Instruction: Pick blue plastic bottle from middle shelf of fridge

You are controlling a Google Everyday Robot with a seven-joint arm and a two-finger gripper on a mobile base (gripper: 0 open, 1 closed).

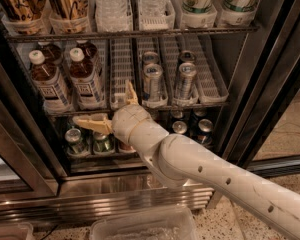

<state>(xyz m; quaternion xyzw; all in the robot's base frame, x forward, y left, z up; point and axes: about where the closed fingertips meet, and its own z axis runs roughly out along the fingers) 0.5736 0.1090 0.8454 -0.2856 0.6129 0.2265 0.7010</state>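
At the left end of the middle shelf (121, 69) of the fridge (270, 89), brown-drink bottles stand in two lanes, two deep. I take the blue plastic bottle (86, 79) to be the front one in the right-hand lane. It is upright with its white cap on top and its base at the shelf's front edge. A neighbour bottle (46, 81) stands just to its left.

The end effector (104, 104) sits just below and to the right of the blue plastic bottle, outside the shelf's front edge. Its two tan fingers are spread wide: one points left under the shelf lip, the other points up in front of a white ribbed lane. The bottle therefore lies up and to the left of it, long axis vertical. By my reckoning, the fingers must rise and straddle its body.

Further right, silver-blue cans (152, 81) stand in the middle lanes.
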